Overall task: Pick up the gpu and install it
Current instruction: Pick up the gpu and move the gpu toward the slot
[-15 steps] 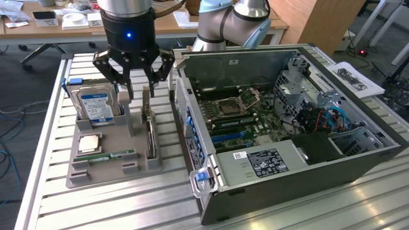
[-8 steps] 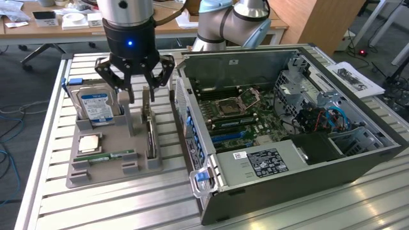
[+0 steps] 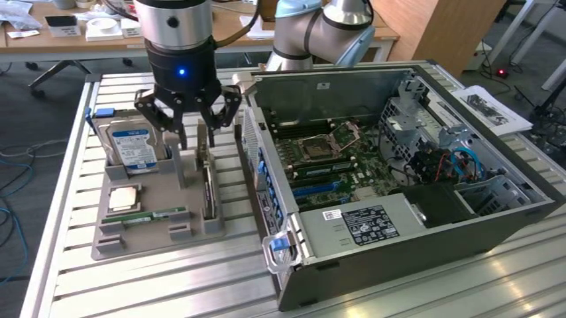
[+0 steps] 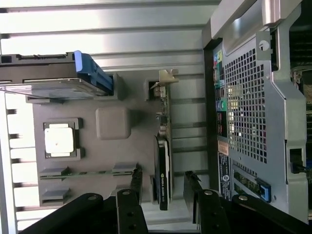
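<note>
1. The gripper (image 3: 196, 132) hangs in the upper left of the exterior view, over a grey tray (image 3: 142, 246) on the slatted metal surface (image 3: 177, 291). Its fingers (image 3: 159, 114) stand apart and hold nothing.
2. The gpu (image 3: 209, 192) stands on edge in a slot on the tray's side nearest the computer case (image 3: 415, 232), just under the fingertips. In the wrist view the gpu (image 4: 163, 165) sits between the two spread fingers (image 4: 127, 207) with a gap on each side. Its silver bracket (image 4: 165, 80) is at the end away from them.
3. Other parts share the tray. A hard drive (image 3: 132, 147) stands upright on the exterior view's left, a processor chip (image 3: 124, 197) lies flat below it, and a narrow memory stick (image 3: 156, 215) lies lower still. A grey post (image 3: 181, 165) of the tray rises just beside the gpu.
4. The open case lies close on the exterior view's right, its perforated rear wall (image 4: 246, 102) just beside the gpu. The motherboard (image 3: 332, 159) is exposed inside.
5. The hard drive carries a blue-and-white label and a black label (image 3: 364, 224) sits on a box in the case. The gpu's cooler edge bears a small logo. None of the lettering can be read.
6. Printed sheets (image 3: 495, 109) lie at the exterior view's right edge.
</note>
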Motion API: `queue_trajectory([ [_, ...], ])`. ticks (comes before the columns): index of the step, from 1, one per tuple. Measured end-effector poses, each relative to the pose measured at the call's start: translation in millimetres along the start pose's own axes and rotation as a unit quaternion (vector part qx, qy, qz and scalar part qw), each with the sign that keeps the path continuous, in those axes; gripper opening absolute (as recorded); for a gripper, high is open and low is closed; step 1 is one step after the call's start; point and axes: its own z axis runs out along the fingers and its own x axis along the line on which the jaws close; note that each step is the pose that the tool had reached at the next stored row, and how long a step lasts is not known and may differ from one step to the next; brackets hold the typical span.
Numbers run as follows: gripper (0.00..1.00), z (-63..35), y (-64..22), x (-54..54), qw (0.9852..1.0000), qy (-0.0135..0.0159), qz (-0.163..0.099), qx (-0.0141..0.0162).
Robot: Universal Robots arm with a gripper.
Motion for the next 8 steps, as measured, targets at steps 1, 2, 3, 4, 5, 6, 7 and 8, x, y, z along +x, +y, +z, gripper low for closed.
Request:
queue_trajectory([
  [1,0.47,1.8,-0.1,0.0,1.0000,0.0000,0.000,0.0000],
  [2,0.47,3.7,-0.1,0.1,1.0000,-0.0001,0.000,0.0000],
  [3,0.47,5.5,-0.2,0.1,1.0000,-0.0001,0.000,0.0000],
  [4,0.47,7.2,-0.3,0.2,1.0000,0.0000,0.000,0.0000],
  [5,0.47,9.1,-0.4,0.2,1.0000,-0.0001,0.000,-0.0001],
  [6,0.47,10.8,-0.5,0.2,1.0000,-0.0001,0.000,0.0000],
  [7,0.47,12.6,-0.6,0.3,1.0000,0.0000,0.000,0.0000],
  [8,0.47,14.6,-0.7,0.3,1.0000,0.0000,0.000,0.0000],
])
